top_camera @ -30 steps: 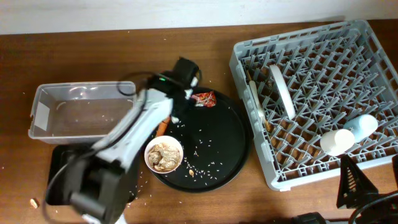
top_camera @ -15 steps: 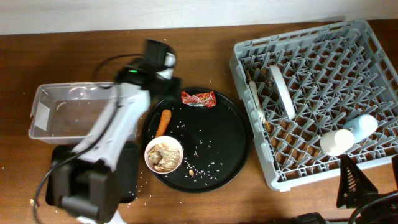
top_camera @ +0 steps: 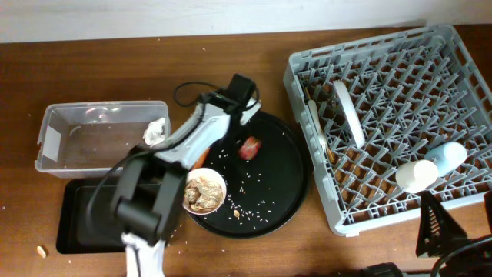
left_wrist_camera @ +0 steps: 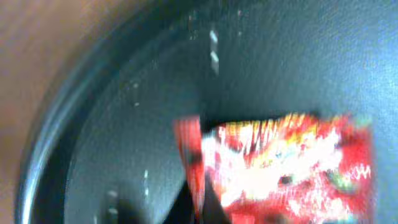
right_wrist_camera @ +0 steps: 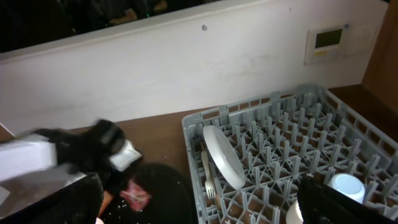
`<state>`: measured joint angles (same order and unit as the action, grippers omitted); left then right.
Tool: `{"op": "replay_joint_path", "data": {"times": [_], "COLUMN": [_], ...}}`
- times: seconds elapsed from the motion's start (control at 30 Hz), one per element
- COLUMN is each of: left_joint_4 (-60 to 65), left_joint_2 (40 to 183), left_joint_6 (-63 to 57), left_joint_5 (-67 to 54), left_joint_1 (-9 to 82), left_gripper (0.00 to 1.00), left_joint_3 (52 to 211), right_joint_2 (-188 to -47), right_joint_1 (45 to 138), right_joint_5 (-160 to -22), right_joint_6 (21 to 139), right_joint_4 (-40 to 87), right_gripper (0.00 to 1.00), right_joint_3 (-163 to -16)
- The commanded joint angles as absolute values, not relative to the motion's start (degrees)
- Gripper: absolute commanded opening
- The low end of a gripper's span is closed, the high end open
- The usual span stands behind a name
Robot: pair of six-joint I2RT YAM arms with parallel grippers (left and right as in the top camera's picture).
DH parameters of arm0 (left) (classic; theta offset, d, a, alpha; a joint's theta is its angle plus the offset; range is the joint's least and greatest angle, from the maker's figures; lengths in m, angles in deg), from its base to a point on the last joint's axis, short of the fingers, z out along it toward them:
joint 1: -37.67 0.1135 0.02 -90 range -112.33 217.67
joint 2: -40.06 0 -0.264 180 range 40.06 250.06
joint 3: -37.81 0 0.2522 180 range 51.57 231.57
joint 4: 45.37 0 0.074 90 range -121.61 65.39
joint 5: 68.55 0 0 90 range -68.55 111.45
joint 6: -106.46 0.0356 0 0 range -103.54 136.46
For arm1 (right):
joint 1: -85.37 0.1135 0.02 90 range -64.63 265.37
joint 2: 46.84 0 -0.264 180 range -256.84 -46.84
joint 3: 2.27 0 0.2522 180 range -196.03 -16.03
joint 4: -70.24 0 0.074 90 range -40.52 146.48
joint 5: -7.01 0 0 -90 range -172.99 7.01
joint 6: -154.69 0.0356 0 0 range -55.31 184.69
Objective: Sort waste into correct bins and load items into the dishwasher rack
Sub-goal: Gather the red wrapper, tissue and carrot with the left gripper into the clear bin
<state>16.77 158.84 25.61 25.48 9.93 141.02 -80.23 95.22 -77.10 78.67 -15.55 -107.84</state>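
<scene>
Place: looking like a robotics test room staged as a dishwashing station.
Table: a brown wooden tabletop (top_camera: 115, 69) is filling the overhead view.
Wall: a plain white wall (right_wrist_camera: 186, 62) is running behind it, carrying a small display panel (right_wrist_camera: 328, 41) at upper right.
Equipment: a grey catering-style dishwasher rack (top_camera: 407, 69) is sitting at right, and a cabled robot arm (top_camera: 192, 138) is hanging over the centre.

Your brown wooden tabletop (top_camera: 115, 69) carries, left to right, a clear plastic tub (top_camera: 100, 106) with a shallow black tray (top_camera: 81, 223) beside it, a round black tray (top_camera: 280, 181) and a grey dishwasher rack (top_camera: 296, 85); one crumb (top_camera: 43, 251) lies near the shallow tray.
</scene>
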Motion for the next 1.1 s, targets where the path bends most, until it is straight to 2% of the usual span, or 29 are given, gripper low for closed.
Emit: {"op": "replay_joint_path", "data": {"times": [0.0, 0.13, 0.2, 0.23, 0.27, 0.3, 0.33, 0.37, 0.43, 0.47, 0.6, 0.7, 0.9, 1.0, 1.03, 1.07], "left_joint_4": [27.00, 34.89, 31.80, 31.02, 31.02, 31.32, 31.43, 31.35, 31.17, 30.45, 21.49, 16.55, 13.31, 12.96, 13.25, 13.88], "left_joint_2": [141.84, 135.50, 136.22, 136.48, 136.44, 135.94, 134.89, 134.28, 134.12, 134.62, 139.78, 147.17, 158.08, 157.66, 157.31, 156.83], "left_joint_6": [17.89, 12.60, 12.56, 12.58, 12.58, 12.60, 12.60, 12.58, 12.58, 12.60, 8.98, 8.95, 8.93, 9.00, 9.00, 9.00], "left_joint_5": [28.56, 28.43, 27.62, 26.33, 26.13, 25.85, 25.72, 25.89, 20.50, 20.23, 28.98, 28.98, 29.41, 29.43, 29.43, 29.41], "left_joint_1": [17.77, 36.53, 43.50, 44.48, 44.35, 43.85, 42.41, 41.53, 36.72, 32.83, 17.79, 14.67, 15.98, 16.02, 16.09, 16.09], "left_gripper": [0.00, 0.00, 0.02, 0.34, 0.50, 0.56, 0.67, 0.69, 0.61, 0.61, 0.60, 0.57, 0.56, 0.37, 0.24, 0.16], "left_joint_3": [141.90, 141.79, 138.82, 138.01, 138.10, 138.42, 138.69, 138.69, 138.47, 137.77, 130.71, 129.11, 129.11, 130.88, 132.28, 133.81], "right_joint_2": [-80.29, -80.29, -80.29, -80.29, -80.29, -80.29, -80.29, -80.29, -80.29, -80.29, -80.29, -80.29, -80.31, -80.29, -80.31, -80.29], "right_joint_1": [95.48, 95.50, 95.48, 95.50, 95.50, 95.48, 95.48, 95.50, 95.50, 95.50, 95.50, 95.50, 95.50, 95.48, 95.48, 95.48], "right_joint_5": [-77.43, -77.43, -77.43, -77.43, -77.43, -77.43, -77.43, -77.43, -77.43, -77.43, -77.43, -77.43, -77.43, -77.43, -77.43, -77.43], "right_joint_6": [79.13, 79.13, 79.13, 79.13, 79.13, 79.13, 79.13, 79.13, 79.13, 79.13, 79.13, 79.13, 79.13, 79.13, 79.13, 79.13], "right_joint_4": [-15.40, -15.40, -15.40, -15.40, -15.40, -15.38, -15.40, -15.40, -15.40, -15.40, -15.40, -15.40, -15.40, -15.40, -15.40, -15.40], "right_gripper": [0.99, 0.99, 0.99, 0.98, 0.99, 0.99, 0.99, 0.99, 0.99, 0.99, 0.99, 0.99, 0.99, 0.98, 0.99, 0.99], "right_joint_3": [-107.95, -107.95, -107.95, -107.95, -107.95, -107.95, -107.95, -107.95, -107.95, -107.95, -107.95, -107.95, -107.95, -107.95, -107.95, -107.95]}}
